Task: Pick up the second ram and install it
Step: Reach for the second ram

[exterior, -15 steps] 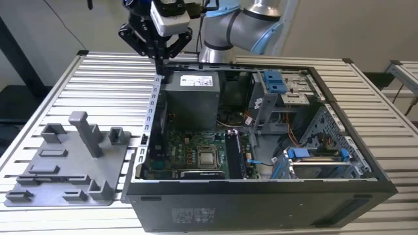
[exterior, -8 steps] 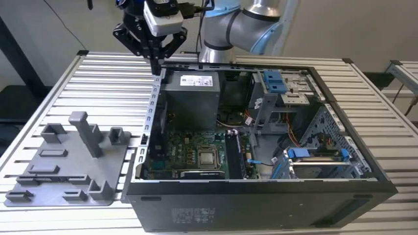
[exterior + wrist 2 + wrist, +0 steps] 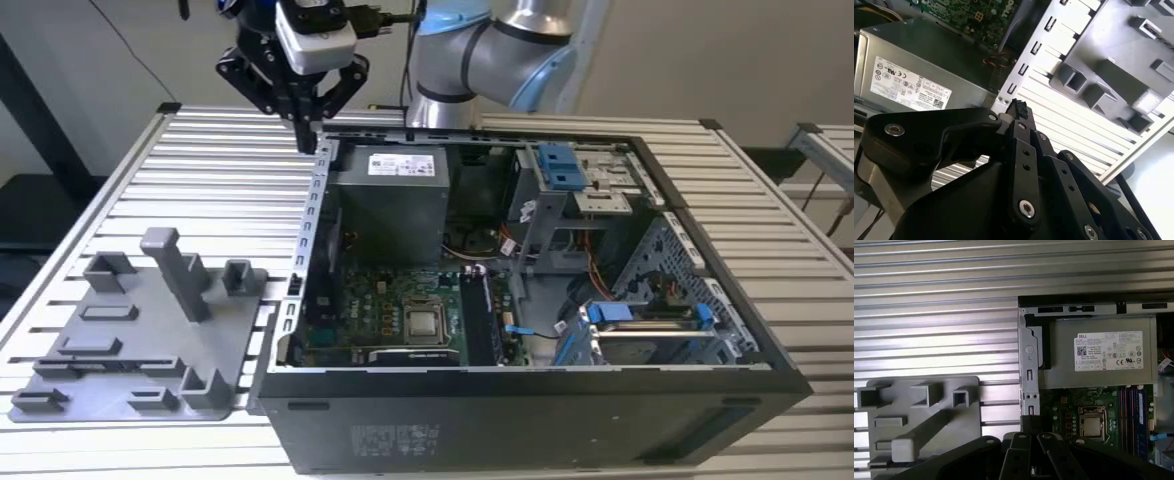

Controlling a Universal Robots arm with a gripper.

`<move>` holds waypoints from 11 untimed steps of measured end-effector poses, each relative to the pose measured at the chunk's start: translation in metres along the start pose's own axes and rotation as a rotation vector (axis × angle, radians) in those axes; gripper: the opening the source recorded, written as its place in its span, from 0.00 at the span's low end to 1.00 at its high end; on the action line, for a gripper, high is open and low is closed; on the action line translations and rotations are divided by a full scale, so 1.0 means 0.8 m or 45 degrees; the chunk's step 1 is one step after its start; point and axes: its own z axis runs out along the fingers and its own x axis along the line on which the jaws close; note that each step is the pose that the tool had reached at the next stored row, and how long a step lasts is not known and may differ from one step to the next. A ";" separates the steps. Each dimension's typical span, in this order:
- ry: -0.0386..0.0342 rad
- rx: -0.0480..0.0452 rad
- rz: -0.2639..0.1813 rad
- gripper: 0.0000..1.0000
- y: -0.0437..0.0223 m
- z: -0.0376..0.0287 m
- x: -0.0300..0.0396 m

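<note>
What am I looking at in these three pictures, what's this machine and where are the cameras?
This is a robot arm with a black tool at its end. The exterior view comes from a camera off the arm; both wrist views come from cameras riding near the tool. On the ribbed metal table lie an open computer case, motherboard exposed, and a grey holder tray with upright posts. The tool hangs above the case's side wall, closed; it pinches nothing.
</note>
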 end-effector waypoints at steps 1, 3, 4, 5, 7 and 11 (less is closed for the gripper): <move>0.0003 0.000 0.000 0.11 -0.0002 0.0000 0.0024; 0.0008 0.000 0.000 0.11 -0.0005 0.0001 0.0071; 0.0011 0.000 0.000 0.11 -0.0007 0.0001 0.0095; 0.0015 0.000 0.000 0.11 -0.0008 0.0002 0.0119; 0.0019 0.000 0.000 0.11 -0.0012 0.0003 0.0171; 0.0026 0.000 0.000 0.11 -0.0020 0.0003 0.0283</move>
